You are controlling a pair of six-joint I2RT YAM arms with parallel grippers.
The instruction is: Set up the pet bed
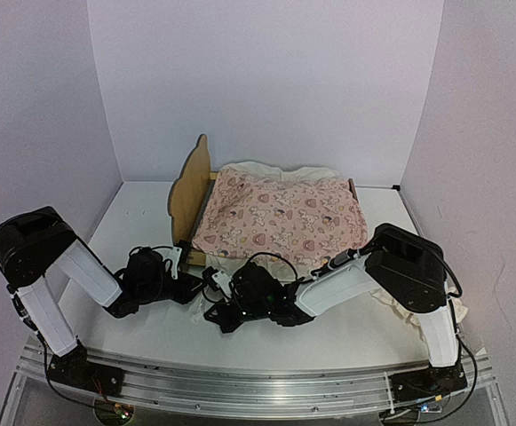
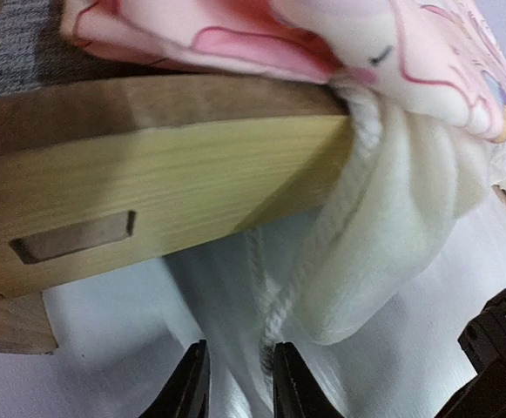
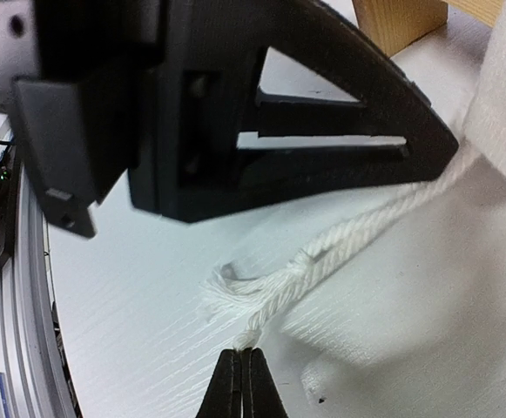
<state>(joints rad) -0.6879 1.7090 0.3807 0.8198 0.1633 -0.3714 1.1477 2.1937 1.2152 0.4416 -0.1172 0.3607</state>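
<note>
White walls [image 1: 266, 80] close round a white table [image 1: 142, 213], and the pet bed [image 1: 194, 182] stands near the middle of it, upright on its legs with the eared headboard to the left. Much of the job looks done. A pink heart-print quilt [image 1: 280, 217] lies spread over the frame, with a cream cloth [image 2: 392, 226] beneath it showing along the far edge.

The near side is untidy, though. A corner of that cream cloth droops over the wooden side rail toward the table, trailing a white cord [image 3: 322, 257]. More pale fabric lies by the right arm's elbow (a pillow, perhaps, but I can't tell). My guess is that tucking this corner in and placing whatever bedding remains is what's left.

Both arms are low at that corner. The right claw [image 3: 241, 353] is pressed fully together, pinching the frayed end of the cord just above the tabletop. The left claw [image 2: 241, 348] sits just beside it under the rail with its fingers partly apart. The cord hangs down into that gap against one finger, and the gap is far wider than the cord, so I judge nothing is clamped there.
</note>
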